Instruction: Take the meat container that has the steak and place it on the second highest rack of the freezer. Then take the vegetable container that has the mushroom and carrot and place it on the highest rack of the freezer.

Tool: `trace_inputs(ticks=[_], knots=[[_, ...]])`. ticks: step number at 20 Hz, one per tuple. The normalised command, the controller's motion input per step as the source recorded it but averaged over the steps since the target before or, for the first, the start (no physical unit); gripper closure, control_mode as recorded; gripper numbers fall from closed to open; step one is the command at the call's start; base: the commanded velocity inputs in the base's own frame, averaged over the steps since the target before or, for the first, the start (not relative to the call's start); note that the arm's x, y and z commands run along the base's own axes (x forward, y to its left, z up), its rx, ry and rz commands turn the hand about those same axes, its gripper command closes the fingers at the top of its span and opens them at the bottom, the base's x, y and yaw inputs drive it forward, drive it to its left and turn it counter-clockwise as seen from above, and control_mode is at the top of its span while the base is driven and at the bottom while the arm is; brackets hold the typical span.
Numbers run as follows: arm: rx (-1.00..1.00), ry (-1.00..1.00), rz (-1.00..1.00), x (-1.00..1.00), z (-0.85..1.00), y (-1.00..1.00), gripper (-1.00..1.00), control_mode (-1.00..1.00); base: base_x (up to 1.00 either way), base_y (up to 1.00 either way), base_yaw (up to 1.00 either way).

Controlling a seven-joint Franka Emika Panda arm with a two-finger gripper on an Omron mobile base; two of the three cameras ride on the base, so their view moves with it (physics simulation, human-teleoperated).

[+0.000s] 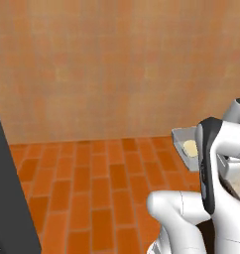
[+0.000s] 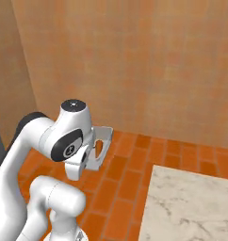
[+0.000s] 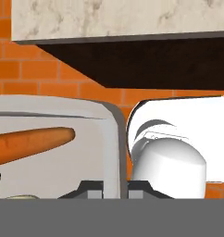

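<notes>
Vegetable container [image 3: 53, 139] with carrot [image 3: 33, 142] and mushroom [image 1: 190, 147], clamped by its rim in the end effector [image 3: 115, 187], aloft over orange brick floor [image 1: 97, 188]. Marble counter [image 2: 186, 202] nearby; tan wall [image 1: 117, 64] behind; dark freezer [image 1: 10, 198] door edge at left.

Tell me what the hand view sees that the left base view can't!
Hand view: the orange carrot lying in the tray, and the marble counter's edge above. Left base view: the pale mushroom, the tall orange wall and a dark panel at the left. Both: the vegetable container held off the ground, and the brick floor.
</notes>
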Motion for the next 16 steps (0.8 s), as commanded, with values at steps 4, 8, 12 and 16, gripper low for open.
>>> trace_inputs(ticks=[4,8,12,16], knots=[[0.0,0.0,0.0,0.0,0.0,0.0,1.0,1.0,0.86,-0.19,0.08],[0.0,0.0,0.0,0.0,0.0,0.0,1.0,1.0,0.68,0.04,0.42],[0.0,0.0,0.0,0.0,0.0,0.0,1.0,1.0,0.02,0.36,0.96],[0.0,0.0,0.0,0.0,0.0,0.0,1.0,1.0,0.0,0.0,1.0]])
